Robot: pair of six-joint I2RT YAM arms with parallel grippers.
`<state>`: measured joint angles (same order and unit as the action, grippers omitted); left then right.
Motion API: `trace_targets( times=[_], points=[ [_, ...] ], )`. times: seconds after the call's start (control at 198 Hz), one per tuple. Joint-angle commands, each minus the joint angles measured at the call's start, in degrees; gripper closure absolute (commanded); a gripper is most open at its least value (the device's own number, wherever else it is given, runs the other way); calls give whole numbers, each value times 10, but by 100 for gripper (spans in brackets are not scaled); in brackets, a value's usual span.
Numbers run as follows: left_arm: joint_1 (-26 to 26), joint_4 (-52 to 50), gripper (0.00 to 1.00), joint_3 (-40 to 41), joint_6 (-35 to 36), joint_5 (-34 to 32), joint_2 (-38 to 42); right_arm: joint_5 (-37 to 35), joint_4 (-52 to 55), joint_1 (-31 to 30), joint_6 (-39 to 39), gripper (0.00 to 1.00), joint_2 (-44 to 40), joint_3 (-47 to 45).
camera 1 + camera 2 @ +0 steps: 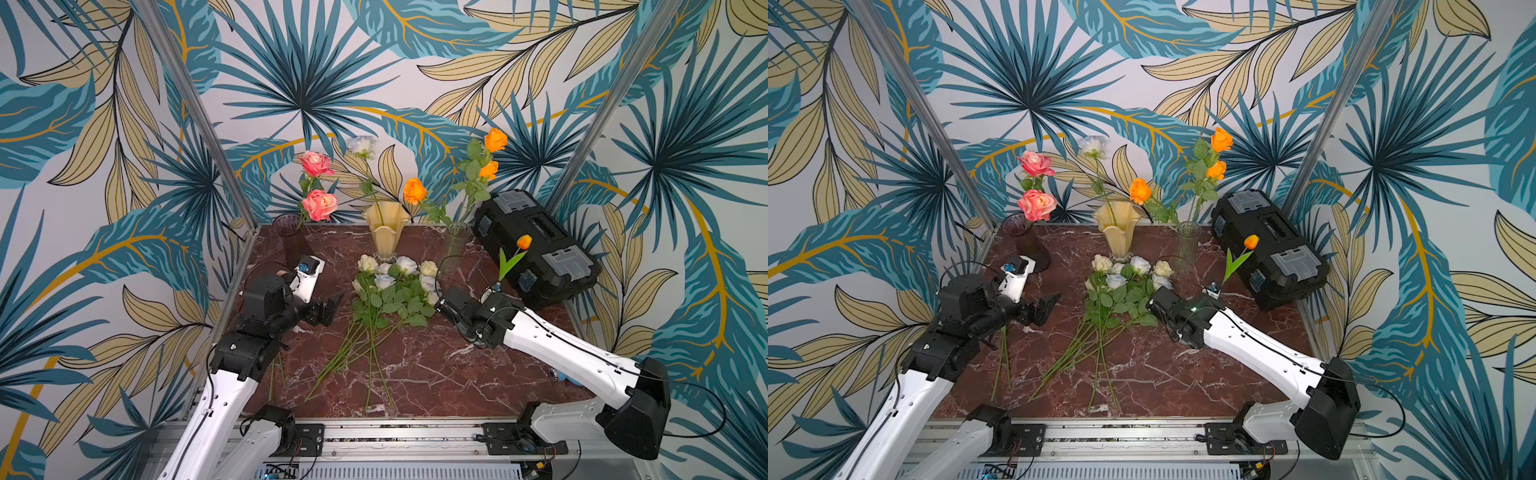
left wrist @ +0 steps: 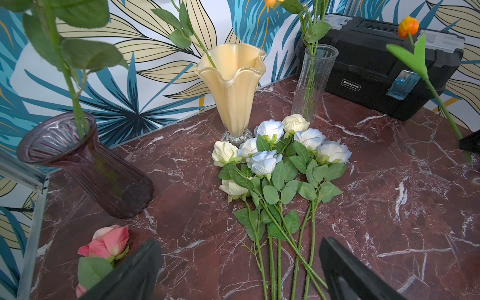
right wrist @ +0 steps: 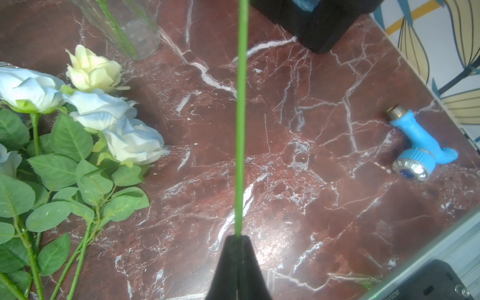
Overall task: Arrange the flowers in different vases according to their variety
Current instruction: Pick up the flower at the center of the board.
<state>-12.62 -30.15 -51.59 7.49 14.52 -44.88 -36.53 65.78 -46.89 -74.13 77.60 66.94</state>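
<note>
Three vases stand at the back: a purple one (image 1: 291, 237) with two pink roses (image 1: 319, 205), a cream one (image 1: 384, 230) with a white rose (image 1: 361, 145), and a clear one (image 1: 455, 245) with orange roses (image 1: 415, 191). Several white and pale-blue roses (image 1: 395, 282) lie mid-table. My right gripper (image 3: 238, 239) is shut on the green stem of an orange tulip (image 1: 524, 241), held up beside the clear vase. To the left of the white bunch, my left gripper (image 2: 239, 242) stands open and empty. Just left of that gripper a pink rose (image 2: 109, 242) lies on the table.
A black toolbox (image 1: 536, 245) lies tilted along the table's right back edge. A blue nozzle (image 3: 415, 150) rests on the marble near the right rim. Metal frame posts (image 1: 232, 166) rise at both back corners. The white roses' stems (image 1: 374, 365) fan toward the front.
</note>
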Motion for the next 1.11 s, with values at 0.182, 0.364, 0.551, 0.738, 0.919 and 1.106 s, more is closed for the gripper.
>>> trace_targets(
  times=[0.182,0.364,0.551,0.738,0.919,1.106],
  points=[
    [-2,-23,0,-8,2,-5,28,-114,37,-30,48,100,18,79],
    [-2,-30,0,-5,2,-9,36,-205,41,-30,130,100,11,144],
    [-2,-33,0,-4,2,-11,39,-271,15,-20,214,100,25,201],
    [-2,-31,0,4,-2,-10,40,-273,-173,59,384,100,34,198],
    [-2,-25,0,7,-9,-14,38,-225,-348,135,525,100,90,228],
    [-2,-15,0,13,-16,-26,38,-187,-437,183,605,100,181,314]
  ],
)
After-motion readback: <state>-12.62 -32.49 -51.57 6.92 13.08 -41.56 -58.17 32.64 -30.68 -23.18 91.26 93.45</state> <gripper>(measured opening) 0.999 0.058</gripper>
